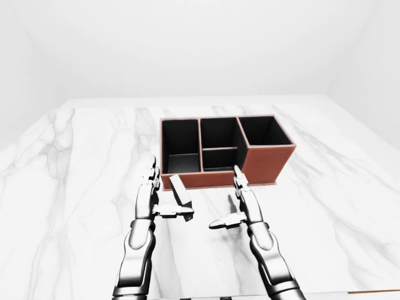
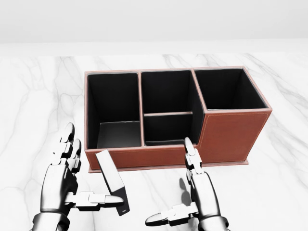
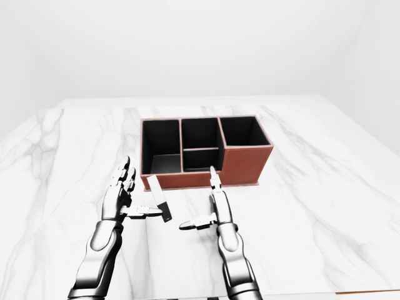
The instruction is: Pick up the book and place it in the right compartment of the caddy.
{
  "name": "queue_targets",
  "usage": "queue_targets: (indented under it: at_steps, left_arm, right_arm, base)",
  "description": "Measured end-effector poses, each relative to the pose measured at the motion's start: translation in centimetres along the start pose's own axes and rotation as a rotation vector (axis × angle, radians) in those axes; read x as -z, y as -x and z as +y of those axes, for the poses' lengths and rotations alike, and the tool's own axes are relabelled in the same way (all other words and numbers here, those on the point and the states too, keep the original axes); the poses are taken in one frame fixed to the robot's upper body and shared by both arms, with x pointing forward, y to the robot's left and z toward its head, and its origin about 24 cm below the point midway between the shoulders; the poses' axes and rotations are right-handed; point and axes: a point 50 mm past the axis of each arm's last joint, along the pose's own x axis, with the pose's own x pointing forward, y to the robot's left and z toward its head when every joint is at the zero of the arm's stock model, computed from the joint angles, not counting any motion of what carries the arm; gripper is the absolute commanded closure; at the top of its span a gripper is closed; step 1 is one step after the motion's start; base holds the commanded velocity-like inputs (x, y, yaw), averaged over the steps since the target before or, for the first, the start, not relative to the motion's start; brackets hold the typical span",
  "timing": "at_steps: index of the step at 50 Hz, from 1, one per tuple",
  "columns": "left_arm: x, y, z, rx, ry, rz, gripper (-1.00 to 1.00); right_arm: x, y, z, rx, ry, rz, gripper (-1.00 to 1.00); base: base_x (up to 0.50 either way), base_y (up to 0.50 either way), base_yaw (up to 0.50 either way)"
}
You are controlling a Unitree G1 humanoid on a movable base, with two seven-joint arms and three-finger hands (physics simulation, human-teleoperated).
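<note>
The book point(image 2: 111, 181) is a slim slab with a pale grey cover and a black spine edge, tilted on the marble tabletop point(image 2: 269, 187) just below the brown caddy point(image 2: 231, 134) with its 4 black compartments. The left hand point(image 2: 65, 185) touches it with its thumb only, fingers point(image 2: 67, 142) apart. The right hand point(image 2: 195, 197) hovers spread open beside it.

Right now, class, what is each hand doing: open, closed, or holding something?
Left hand: open, thumb touching the thin pale grey-faced book, not gripping it.
Right hand: open, empty.
</note>
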Motion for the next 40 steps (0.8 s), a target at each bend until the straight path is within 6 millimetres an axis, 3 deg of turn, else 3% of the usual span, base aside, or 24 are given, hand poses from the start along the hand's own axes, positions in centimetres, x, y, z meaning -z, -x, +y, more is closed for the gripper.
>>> queue_targets:
  at_steps: [40]
  left_arm:
    - [0.1,-0.1,-0.1,0.002,0.0,0.001,-1.0]
  right_arm:
    - [0.4,-0.9,1.5,-0.05,0.011,0.025,-1.0]
  base:
    - [0.0,0.0,0.0]
